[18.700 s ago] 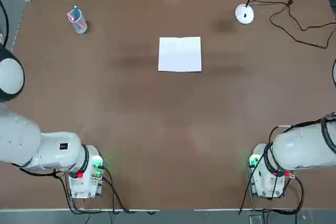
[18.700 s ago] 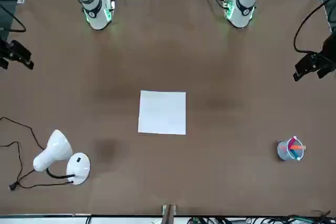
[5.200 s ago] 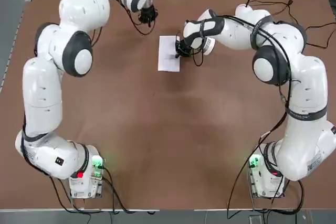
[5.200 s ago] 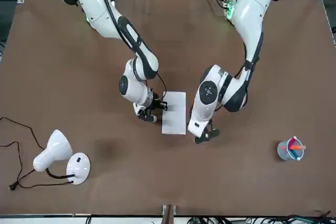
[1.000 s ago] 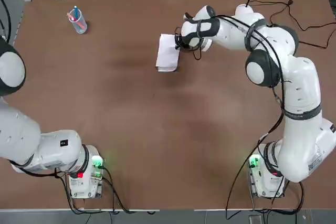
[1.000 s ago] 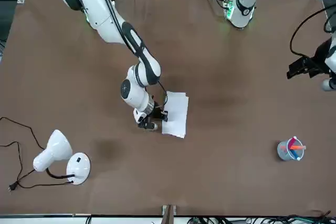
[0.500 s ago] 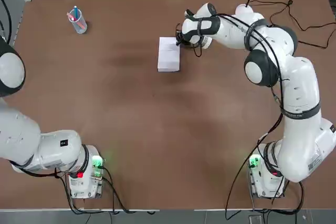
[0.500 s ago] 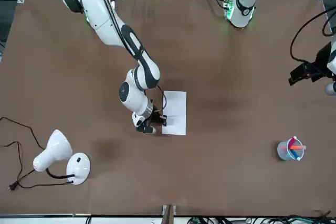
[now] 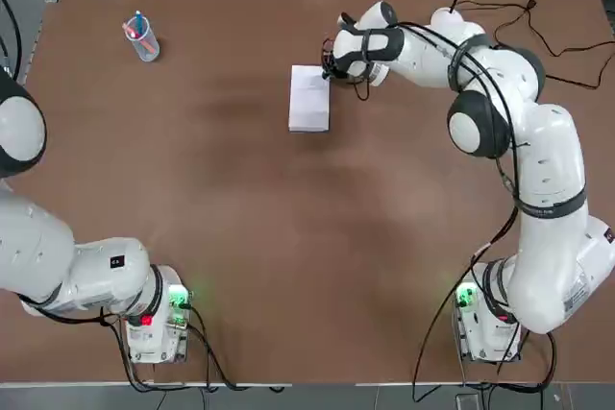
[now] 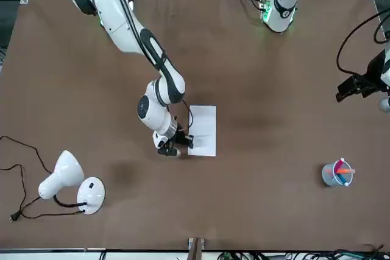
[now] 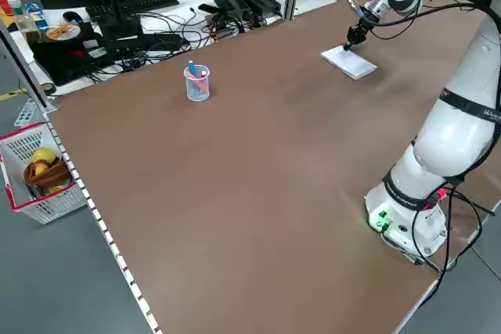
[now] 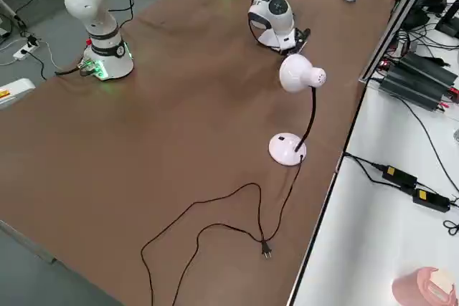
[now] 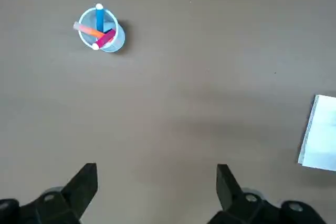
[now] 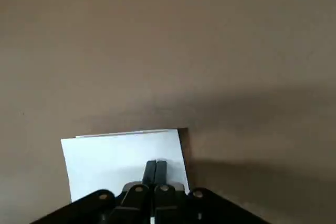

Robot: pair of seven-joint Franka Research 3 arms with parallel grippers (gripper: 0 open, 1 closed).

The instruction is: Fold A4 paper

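folded a4 paper point(image 9: 308, 99) lying flat as a narrow strip toward the far middle of the brown worktop point(image 9: 288, 237). right claw point(image 9: 329, 72) pressed together, resting at the strip's far right corner, probably to flatten the crease. left claw point(image 13: 156, 182) spread, empty, raised well apart, looking down near the pen cup point(image 13: 101, 30).

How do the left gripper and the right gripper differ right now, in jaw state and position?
The left gripper has its jaws wide open, high above bare brown table; the right gripper is shut. The left one is far from the thin white folded A4 paper; the right one sits low at the sheet's edge. Both have black fingers.
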